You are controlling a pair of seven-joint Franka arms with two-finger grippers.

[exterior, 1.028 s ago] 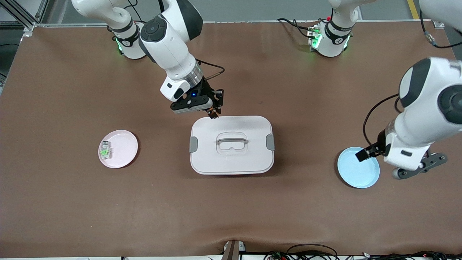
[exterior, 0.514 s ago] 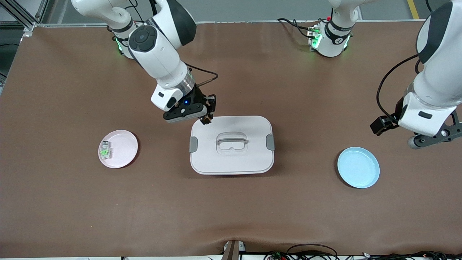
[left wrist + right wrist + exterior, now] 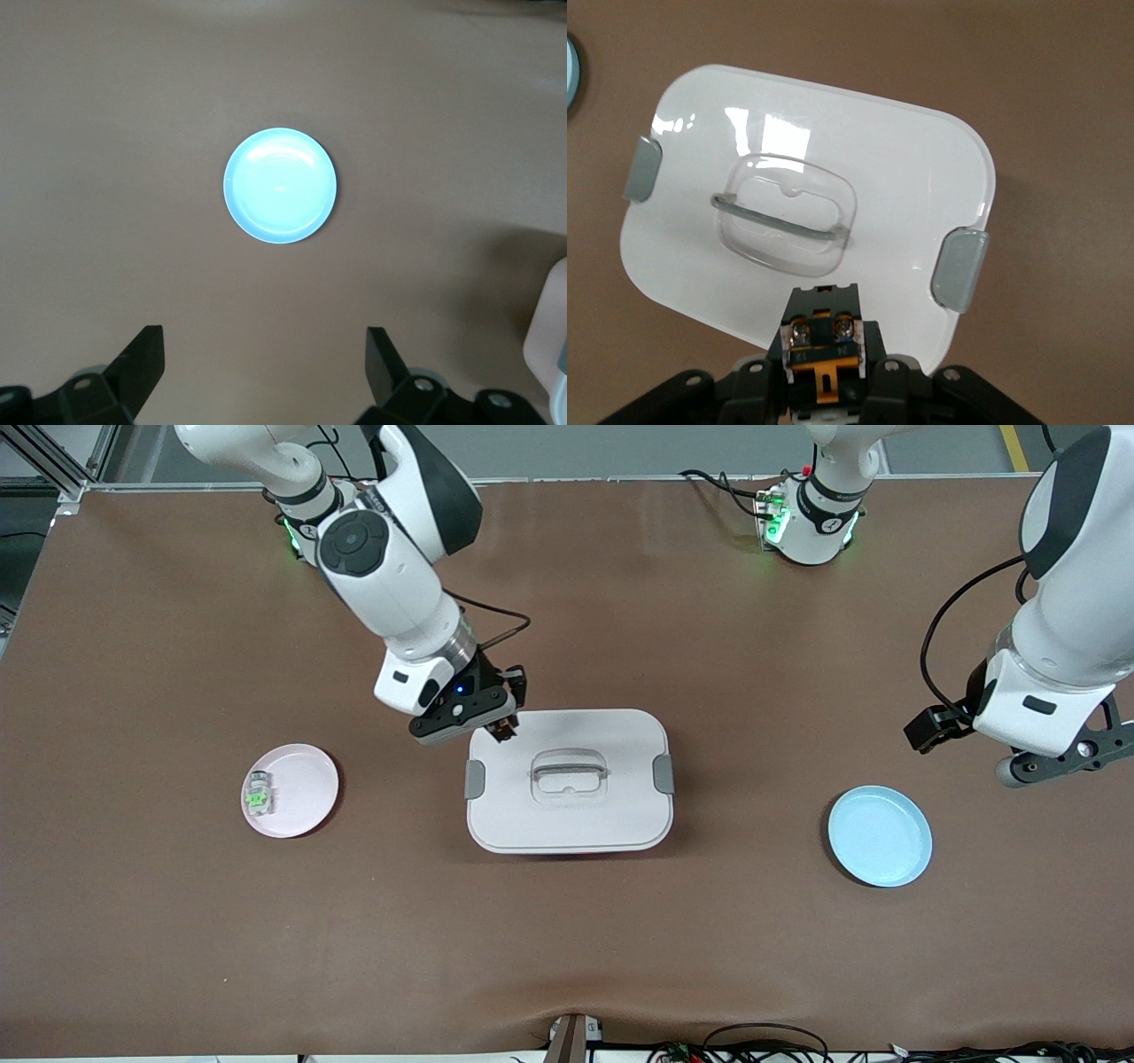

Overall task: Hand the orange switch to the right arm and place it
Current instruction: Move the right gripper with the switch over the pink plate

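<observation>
My right gripper (image 3: 503, 731) is shut on the orange switch (image 3: 504, 733), a tiny black part with an orange centre. It holds the switch in the air over the corner of the white lidded box (image 3: 611, 819) that lies toward the right arm's base. In the right wrist view the switch (image 3: 824, 341) sits clamped between the fingers of the gripper (image 3: 824, 359), above the lid (image 3: 859, 133). My left gripper (image 3: 1059, 760) is open and empty, high over the table by the blue plate (image 3: 880, 835). Its wrist view shows the spread fingers (image 3: 146, 350) and the bare plate (image 3: 280, 184).
A pink plate (image 3: 301, 788) lies toward the right arm's end of the table. A clear-white part with a green centre (image 3: 258, 795) rests on it. The box lid has a clear handle (image 3: 568, 770) and grey clips (image 3: 663, 773).
My right gripper has carried the orange switch along the box edge toward the right arm's end. My left arm rose away from the blue plate, then stayed nearly still.
</observation>
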